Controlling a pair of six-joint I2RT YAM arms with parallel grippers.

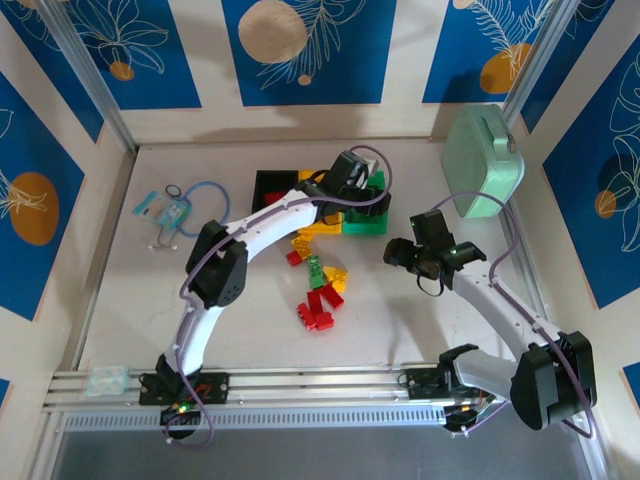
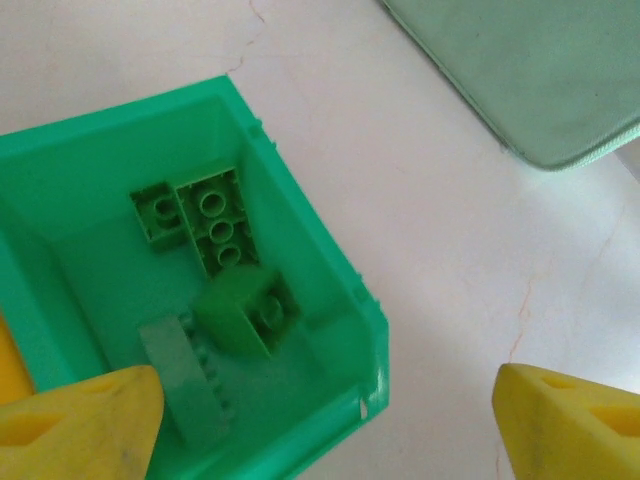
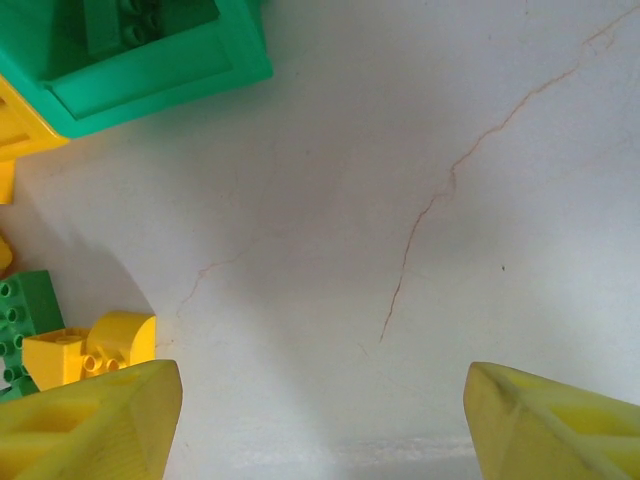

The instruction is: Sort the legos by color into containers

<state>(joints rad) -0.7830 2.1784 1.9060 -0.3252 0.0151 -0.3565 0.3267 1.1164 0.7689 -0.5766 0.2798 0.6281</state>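
Left wrist view: left fingers [image 2: 80,420] spread, empty above the green bin [image 2: 300,215]; lift straight up before reaching for the bricks [image 1: 322,290]. Right fingers [image 3: 90,420] are spread too.

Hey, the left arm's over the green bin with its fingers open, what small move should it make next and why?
Probably lift the left gripper clear of the green bin and back toward the loose legos. Its jaws stand open and empty, green bricks already lie in the bin, and red, yellow and green ones wait on the table.

Three bins [image 1: 258,188], one mint case [image 1: 482,160], roughly ten loose legos [image 1: 318,305].
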